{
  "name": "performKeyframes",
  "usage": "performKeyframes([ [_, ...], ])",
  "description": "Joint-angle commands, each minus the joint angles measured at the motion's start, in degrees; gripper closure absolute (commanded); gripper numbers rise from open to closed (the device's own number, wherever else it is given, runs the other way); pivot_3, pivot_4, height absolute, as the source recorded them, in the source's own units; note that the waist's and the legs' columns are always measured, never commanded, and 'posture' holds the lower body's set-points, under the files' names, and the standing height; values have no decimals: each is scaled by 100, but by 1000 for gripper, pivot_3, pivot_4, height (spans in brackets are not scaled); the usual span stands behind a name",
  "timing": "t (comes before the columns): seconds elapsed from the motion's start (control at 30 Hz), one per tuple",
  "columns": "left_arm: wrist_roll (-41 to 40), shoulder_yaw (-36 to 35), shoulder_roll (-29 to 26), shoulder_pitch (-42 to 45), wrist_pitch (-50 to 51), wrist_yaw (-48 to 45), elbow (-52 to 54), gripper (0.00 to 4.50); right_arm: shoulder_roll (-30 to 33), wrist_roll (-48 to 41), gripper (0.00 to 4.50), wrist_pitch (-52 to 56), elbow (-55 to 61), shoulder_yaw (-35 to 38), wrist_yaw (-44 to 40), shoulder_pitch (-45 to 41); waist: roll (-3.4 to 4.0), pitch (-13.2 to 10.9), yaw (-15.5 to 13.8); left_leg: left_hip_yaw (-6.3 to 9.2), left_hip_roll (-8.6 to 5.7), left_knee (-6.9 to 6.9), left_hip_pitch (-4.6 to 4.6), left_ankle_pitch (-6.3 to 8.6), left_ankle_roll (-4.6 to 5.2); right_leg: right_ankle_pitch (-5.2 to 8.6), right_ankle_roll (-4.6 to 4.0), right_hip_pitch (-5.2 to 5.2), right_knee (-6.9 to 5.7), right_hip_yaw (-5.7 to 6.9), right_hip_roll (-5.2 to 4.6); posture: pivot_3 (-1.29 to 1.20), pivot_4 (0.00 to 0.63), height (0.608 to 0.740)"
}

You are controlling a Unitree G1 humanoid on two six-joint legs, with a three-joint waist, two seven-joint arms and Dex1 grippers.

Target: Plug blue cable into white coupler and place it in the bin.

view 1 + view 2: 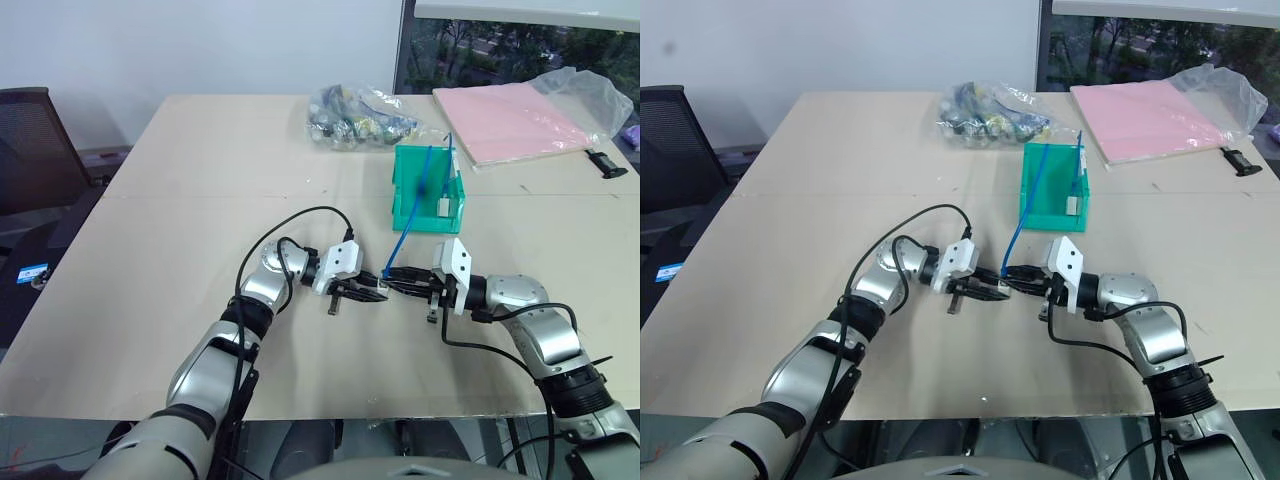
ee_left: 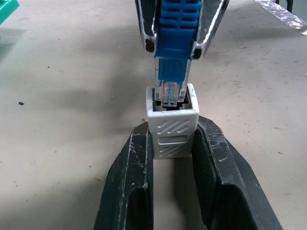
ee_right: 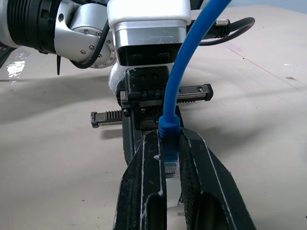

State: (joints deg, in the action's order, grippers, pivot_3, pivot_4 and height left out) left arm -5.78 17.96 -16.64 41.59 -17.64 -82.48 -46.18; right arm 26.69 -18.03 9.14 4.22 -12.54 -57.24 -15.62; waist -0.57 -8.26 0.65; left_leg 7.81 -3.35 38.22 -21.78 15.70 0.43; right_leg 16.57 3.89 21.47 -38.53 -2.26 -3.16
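Over the front middle of the table my two grippers meet tip to tip. My left gripper [image 2: 172,139] is shut on the white coupler [image 2: 171,125], socket facing the other hand. My right gripper [image 3: 170,139] is shut on the blue cable [image 3: 189,62] just behind its plug. The clear plug tip [image 2: 169,93] sits in the mouth of the coupler's socket. From the grippers the cable [image 1: 397,245] climbs away to the teal bin [image 1: 425,218], which stands upright just beyond them, and runs up over its wall.
A small white piece [image 1: 442,206] shows inside the bin. A clear bag of mixed parts [image 1: 360,115] lies behind the bin, and a pink pad [image 1: 510,120] with crumpled plastic lies at the back right. A dark chair [image 1: 30,140] stands off the table's left edge.
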Motion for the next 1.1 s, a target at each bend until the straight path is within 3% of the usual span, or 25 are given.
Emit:
performKeyframes([
  [0.03, 271, 121, 6, -136, 121, 59, -165, 3978, 146, 396, 4469, 155, -196, -282, -10, 134, 0, 2, 0, 0, 0, 0, 0, 0, 0, 0, 0, 0, 0, 0, 0, 0, 150, 740],
  [0.43, 289, 112, -4, -128, 129, 68, -155, 3978, 185, 894, 4469, 885, -798, -711, 491, 301, 0, 91, 12, 1, 0, -3, 32, 1, 2, 2, 1, -30, 1, -1, 3, 0, 150, 740],
  [0.57, 309, 95, -2, -120, 137, 71, -155, 3978, 160, 779, 4469, 892, -841, -579, 617, 354, -1, 100, 18, 3, 0, -56, 125, 3, 4, 10, 13, -119, 48, -3, 3, 0, 150, 740],
  [0.9, 308, 69, 28, -115, 136, 70, -177, 3978, -65, 20, 4469, 495, -495, -18, 523, 628, -3, 117, 3, 13, 0, -79, 121, 3, 3, 6, 5, -117, 62, 1, 1, 0, 150, 740],
  [1.1, 301, 51, 40, -109, 138, 62, -186, 3978, -115, 40, 4469, 389, -563, -20, 558, 816, -2, 116, 2, 14, 0, -82, 120, 3, 3, 6, 6, -116, 64, 1, 1, 0, 150, 740],
])
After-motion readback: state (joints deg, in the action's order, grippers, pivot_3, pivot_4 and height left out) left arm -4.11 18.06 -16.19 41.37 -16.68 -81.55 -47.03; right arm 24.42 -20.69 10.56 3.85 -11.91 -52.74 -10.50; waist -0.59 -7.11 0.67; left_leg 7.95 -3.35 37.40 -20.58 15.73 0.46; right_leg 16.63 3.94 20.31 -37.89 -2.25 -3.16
